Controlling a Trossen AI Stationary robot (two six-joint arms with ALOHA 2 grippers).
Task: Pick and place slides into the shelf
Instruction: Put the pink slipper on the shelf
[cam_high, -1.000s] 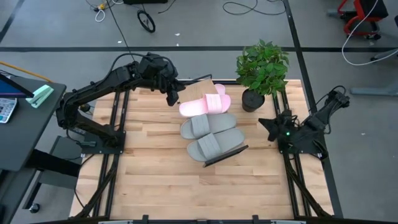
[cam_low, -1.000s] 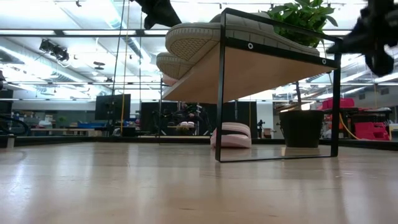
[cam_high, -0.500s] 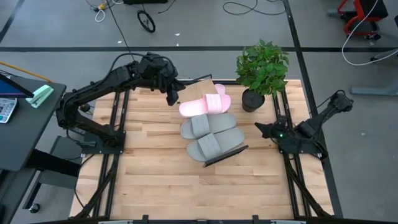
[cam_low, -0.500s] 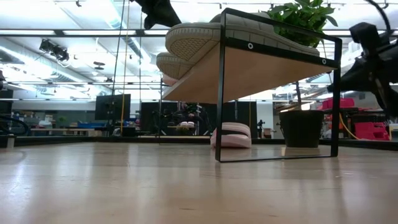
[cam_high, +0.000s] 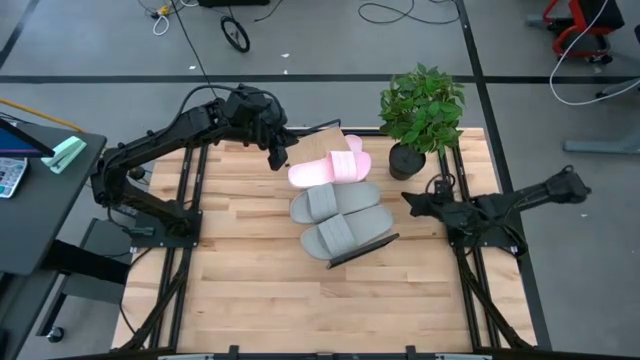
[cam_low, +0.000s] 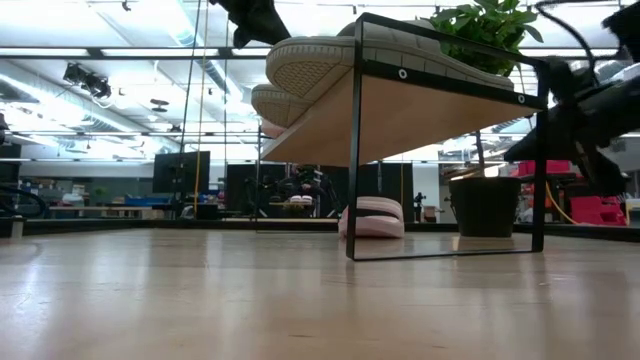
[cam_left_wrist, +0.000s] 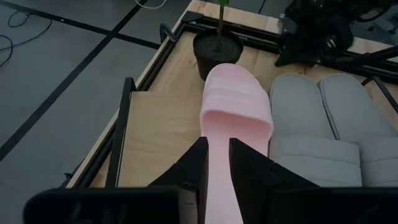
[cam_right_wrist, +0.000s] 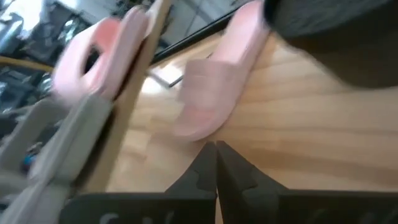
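Nothing sits between the fingers of my left pincer (cam_left_wrist: 214, 163): they are near the heel end of a pink slide (cam_high: 330, 169), which lies on the shelf (cam_high: 322, 140) with its toe pointing away from me. Just beside it, on the side away from that pincer, both grey slides (cam_high: 340, 218) already rest flat on the shelf, touching each other. So three are up. The fourth, the other pink slide (cam_low: 372, 217), lies on the surface (cam_high: 250, 290) below the shelf, beside the plant pot (cam_low: 484, 206). My right pincer (cam_right_wrist: 216, 163), fingers pressed together and holding nothing, points at it from nearby, near the pot; that pickup is what remains.
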